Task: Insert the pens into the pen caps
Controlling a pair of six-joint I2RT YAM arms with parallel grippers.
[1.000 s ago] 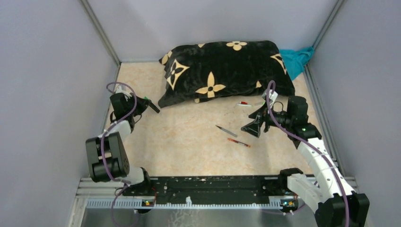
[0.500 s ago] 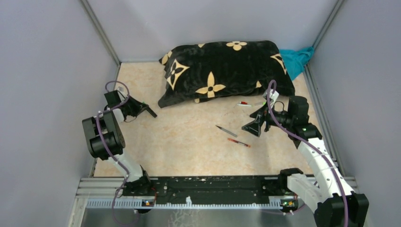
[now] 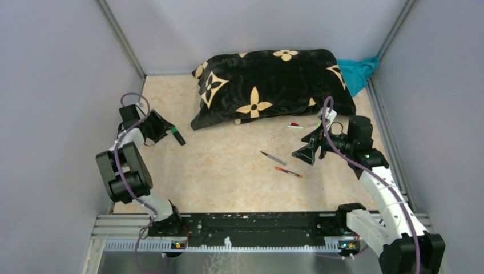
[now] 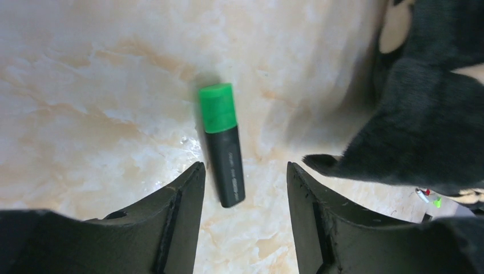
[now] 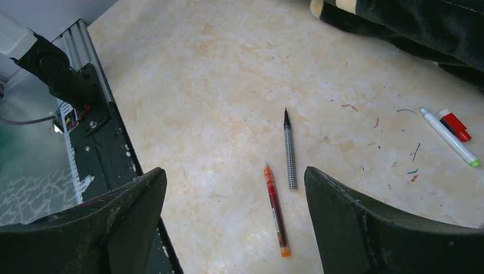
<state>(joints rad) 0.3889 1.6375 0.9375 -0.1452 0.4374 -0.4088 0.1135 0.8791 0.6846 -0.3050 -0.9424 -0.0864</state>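
Observation:
The stubby black marker with a green end (image 4: pixel 222 142) lies loose on the table by the pillow's corner. My left gripper (image 4: pixel 244 174) is open over it, its fingers standing either side of the black end without touching. From above, the marker (image 3: pixel 177 136) is just right of the left gripper (image 3: pixel 161 129). My right gripper (image 3: pixel 308 152) hangs open above a red pen (image 5: pixel 274 208) and a grey checked pen (image 5: pixel 290 151). Farther off lie a white pen (image 5: pixel 450 137) and a red pen cap (image 5: pixel 455 125). Other caps are not visible.
A black pillow with cream flowers (image 3: pixel 268 85) fills the back of the table, its corner close to the left gripper (image 4: pixel 422 114). A teal cloth (image 3: pixel 358 71) sits at the back right. Grey walls close in both sides. The black base rail (image 3: pixel 257 222) runs along the near edge.
My left gripper has opened and let go of the marker, which now lies on the table. The left arm has swung left toward the wall. The right arm has not moved.

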